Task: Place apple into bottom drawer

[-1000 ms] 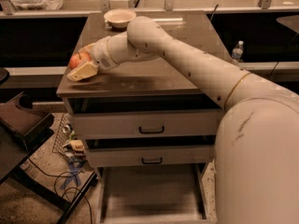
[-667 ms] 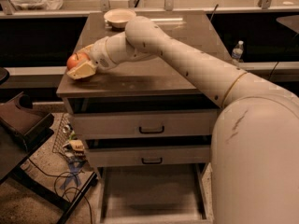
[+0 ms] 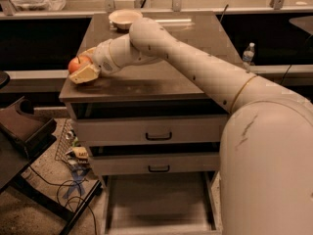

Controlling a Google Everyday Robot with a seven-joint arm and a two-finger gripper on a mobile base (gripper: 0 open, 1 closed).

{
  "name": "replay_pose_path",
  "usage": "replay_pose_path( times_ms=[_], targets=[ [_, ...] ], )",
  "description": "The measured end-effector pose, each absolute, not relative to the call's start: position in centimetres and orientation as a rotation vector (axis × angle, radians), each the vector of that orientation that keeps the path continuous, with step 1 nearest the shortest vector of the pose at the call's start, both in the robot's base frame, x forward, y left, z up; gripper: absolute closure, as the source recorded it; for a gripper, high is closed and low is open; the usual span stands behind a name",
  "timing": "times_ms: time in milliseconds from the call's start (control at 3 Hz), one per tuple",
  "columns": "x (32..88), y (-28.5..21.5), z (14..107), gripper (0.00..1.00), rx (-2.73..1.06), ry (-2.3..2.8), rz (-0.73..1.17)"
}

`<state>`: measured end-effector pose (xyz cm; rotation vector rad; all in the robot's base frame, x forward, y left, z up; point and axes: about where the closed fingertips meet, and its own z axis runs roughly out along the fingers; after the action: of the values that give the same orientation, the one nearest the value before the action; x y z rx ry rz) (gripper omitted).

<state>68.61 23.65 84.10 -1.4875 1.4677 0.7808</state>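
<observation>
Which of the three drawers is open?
The bottom drawer, pulled out, floor showing; the two upper drawers are shut. The gripper holds the apple at the cabinet top's edge.

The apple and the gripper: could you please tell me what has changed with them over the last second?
The gripper has just closed on the apple at the near corner of the cabinet top, at the picture's left. The bottom drawer stays pulled open.
</observation>
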Motion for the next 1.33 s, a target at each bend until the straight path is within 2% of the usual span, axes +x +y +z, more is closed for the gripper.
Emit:
replay_pose_path(
  times_ms=[667,1333],
  targets=[
    [67.6,21.1,86.3,1.0,-1.449,1.464,0.71],
    [59.8,15.3,94.1,1.0,-1.219,1.446,0.558]
  ],
)
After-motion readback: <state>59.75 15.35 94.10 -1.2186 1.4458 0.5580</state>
